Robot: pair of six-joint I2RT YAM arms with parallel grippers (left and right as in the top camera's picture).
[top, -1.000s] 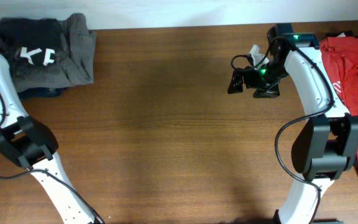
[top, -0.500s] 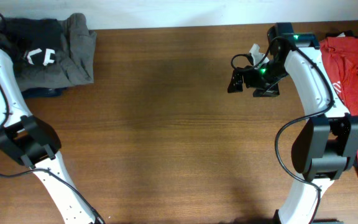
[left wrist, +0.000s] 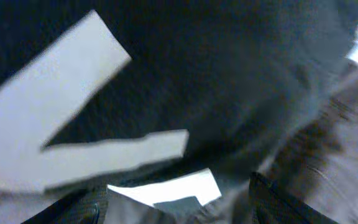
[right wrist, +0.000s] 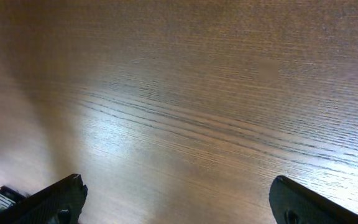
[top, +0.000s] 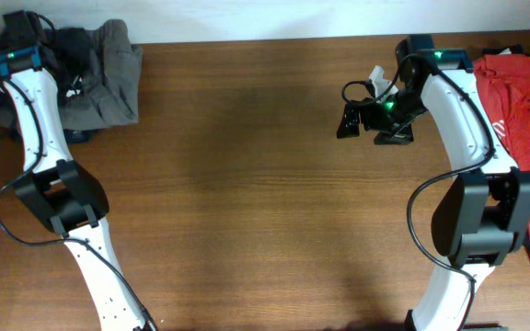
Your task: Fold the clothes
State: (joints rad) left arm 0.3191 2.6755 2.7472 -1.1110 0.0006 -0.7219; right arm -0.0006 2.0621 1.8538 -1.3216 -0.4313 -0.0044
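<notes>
The large black short-sleeved T-shirt (left wrist: 241,74) lies bunched at the far left corner of the brown wood-grain table (top: 247,184). It fills most of the left wrist view at very close range, its bold white lettering (left wrist: 61,93) showing as wide blurred strokes. A small white rectangular patch (left wrist: 166,186), perhaps a tag, sits low in that view at the edge of the black cloth. The shirt rests on a rumpled grey garment (top: 109,74), which spreads out toward the table's middle and touches the black fabric along its side. The left gripper (left wrist: 173,208) is directly over this pile, its two dark fingers (left wrist: 272,199) spread apart at the bottom corners of the wrist view. Black and white cloth lies in the gap between them, though blur hides whether the tips touch it. From above, the white left arm (top: 35,119) stretches up along the left edge to reach the pile. A red T-shirt (top: 523,101) lies crumpled at the far right edge, well apart from the other garments. Beside it the white right arm (top: 458,101) bends inward. The right gripper (right wrist: 179,205) hangs over bare wood, fingers wide apart and holding nothing.
</notes>
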